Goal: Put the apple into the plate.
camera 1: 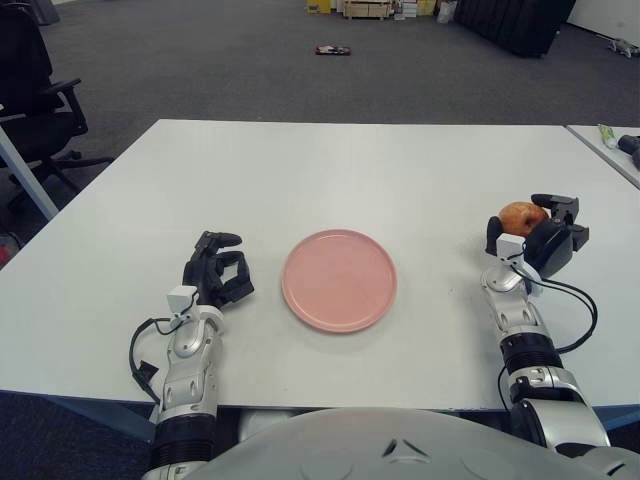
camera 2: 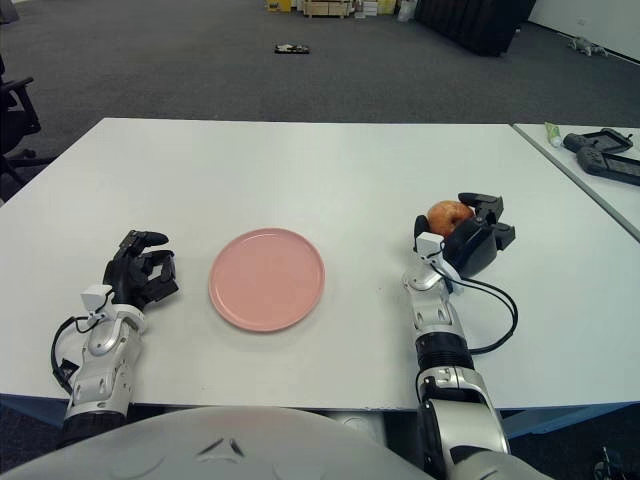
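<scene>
While curled around the apple, shows near the right side of the counter: so for the right hand. Black fingers wrapped over the far and right side of the fruit, thumb side pressed against its left. Pinching the apple firmly, with only the top and near-left part of the reddish-yellow skin visible between the fingers. Cannot tell whether the underside of the apple touches the white surface or hangs just above it. Forearm rising from the near edge of the counter, with a black cable looping out to its right.

Pink round plate lying flat near the middle of the counter, slightly toward the near edge. Nothing on it. Well apart from the apple, with bare white surface between the two. Apple to the right of the plate and a little farther from the robot.

Left hand showing just beside the plate, on its left, not touching the rim. Fingers bent inward toward the palm, gripping nothing.

Beyond the counter, grey carpet floor. Black office chair at the far left. Small dark object lying on the floor far behind. At the right edge, corner of a second table, carrying a green and white tube and a dark tool.
</scene>
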### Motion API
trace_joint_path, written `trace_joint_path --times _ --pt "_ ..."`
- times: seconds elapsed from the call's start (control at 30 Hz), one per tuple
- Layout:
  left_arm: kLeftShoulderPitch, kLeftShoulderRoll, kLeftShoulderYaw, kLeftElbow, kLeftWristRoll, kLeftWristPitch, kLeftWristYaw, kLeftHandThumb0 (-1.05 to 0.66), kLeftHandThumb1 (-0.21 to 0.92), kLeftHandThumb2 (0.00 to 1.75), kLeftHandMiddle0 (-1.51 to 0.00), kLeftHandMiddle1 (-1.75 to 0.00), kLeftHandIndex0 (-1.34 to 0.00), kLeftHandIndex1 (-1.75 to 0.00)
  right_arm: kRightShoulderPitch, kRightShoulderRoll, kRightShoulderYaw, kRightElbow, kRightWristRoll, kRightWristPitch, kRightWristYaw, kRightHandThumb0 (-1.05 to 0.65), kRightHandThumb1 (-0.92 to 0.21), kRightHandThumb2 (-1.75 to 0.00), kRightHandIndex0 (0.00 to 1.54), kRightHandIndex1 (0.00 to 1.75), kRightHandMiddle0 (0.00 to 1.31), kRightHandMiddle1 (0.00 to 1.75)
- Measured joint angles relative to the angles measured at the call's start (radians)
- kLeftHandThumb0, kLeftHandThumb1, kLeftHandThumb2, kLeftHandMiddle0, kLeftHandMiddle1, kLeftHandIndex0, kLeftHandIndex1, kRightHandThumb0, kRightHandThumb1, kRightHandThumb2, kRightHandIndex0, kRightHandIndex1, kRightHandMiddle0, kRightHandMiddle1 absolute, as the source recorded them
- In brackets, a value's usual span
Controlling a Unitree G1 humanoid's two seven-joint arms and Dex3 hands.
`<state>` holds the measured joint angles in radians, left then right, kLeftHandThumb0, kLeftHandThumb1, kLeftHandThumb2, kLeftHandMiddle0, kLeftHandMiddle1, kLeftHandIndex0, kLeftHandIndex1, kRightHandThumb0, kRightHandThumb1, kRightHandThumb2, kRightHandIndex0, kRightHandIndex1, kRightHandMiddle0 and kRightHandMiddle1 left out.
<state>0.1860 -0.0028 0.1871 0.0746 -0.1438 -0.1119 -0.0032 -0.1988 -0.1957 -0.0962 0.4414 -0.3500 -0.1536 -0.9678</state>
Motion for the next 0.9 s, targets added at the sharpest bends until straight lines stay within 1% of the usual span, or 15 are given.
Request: trace_joint_path --times 0.13,0.27,0.4,0.57,0.77,0.9 --pt "0.001 0.0 -0.003 0.0 0.004 0.0 0.001 -0.01 0.27 1.38 -0.61 -1.75 -0.44 -1.75 0.032 0.021 0.018 -0.101 -0.046 0.038 0.017 0.0 0.02 -1.69 0.88 1.7 0.63 1.75" --pt "0.001 0.0 -0.006 -0.001 0.005 0.0 0.002 -0.01 0.26 1.4 -0.62 -1.75 -0.45 -1.75 0.055 0.048 0.044 -0.183 -0.09 0.079 0.042 0.0 0.02 -1.69 0.89 1.7 0.63 1.75" --pt "0.001 0.0 -0.006 0.0 0.005 -0.001 0.002 -0.01 0.28 1.38 -0.61 -1.75 -0.44 -1.75 0.073 0.085 0.078 -0.261 -0.122 0.121 0.078 0.0 0.02 -1.69 0.89 1.7 0.63 1.75" --pt "0.001 0.0 -0.006 0.0 0.003 -0.001 0.002 -0.01 0.31 1.34 -0.58 -1.75 -0.42 -1.75 0.111 0.131 0.149 -0.383 -0.173 0.17 0.158 0.0 0.02 -1.69 0.89 1.69 0.63 1.75" --pt "-0.001 0.0 -0.005 0.002 0.002 -0.002 0.002 -0.01 0.33 1.32 -0.56 -1.74 -0.42 -1.75 0.124 0.166 0.219 -0.433 -0.202 0.179 0.232 0.0 0.02 -1.69 0.89 1.69 0.63 1.75" --pt "-0.005 -0.001 -0.004 0.011 -0.004 -0.012 0.002 -0.01 0.33 1.31 -0.56 -1.73 -0.42 -1.75 0.129 0.168 0.266 -0.433 -0.214 0.15 0.278 0.0 0.03 -1.7 0.89 1.7 0.63 1.75"
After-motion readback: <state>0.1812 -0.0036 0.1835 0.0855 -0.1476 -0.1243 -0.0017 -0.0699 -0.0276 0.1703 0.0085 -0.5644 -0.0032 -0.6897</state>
